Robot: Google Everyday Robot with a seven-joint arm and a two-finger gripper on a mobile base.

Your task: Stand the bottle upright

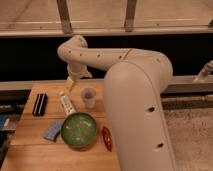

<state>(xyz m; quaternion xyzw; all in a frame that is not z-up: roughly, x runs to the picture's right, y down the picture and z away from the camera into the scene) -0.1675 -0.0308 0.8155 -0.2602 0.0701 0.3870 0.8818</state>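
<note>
Whitish slim bottle [66,103] lies flat on wooden counter [30,150], clear plastic cup [88,97] just right, green bowl [78,130] near; gripper [71,87] hovers above its far end, fingers [73,81] wide, empty.

My end effector [72,83] hangs over the worktop's [35,150] far edge, near the bottle's [66,103] far end, fingers apart. It looks like pale matt plastic. My arm shell [135,85] is cream plastic, smooth w/ a soft sheen.

- Worktop: light wood, matt.
- Bottle: whitish, smooth, prob. plastic, darker printed label.
- Cup [88,97]: clear plastic.
- Bowl [78,130]: green, glossy, w/ highlights.
- Oblong obj [106,138]: dark red, slightly shiny.
- Black block [39,104]: matt.
- Blue-grey pad [52,131]: dull, cloth or sponge, can't tell.
</note>
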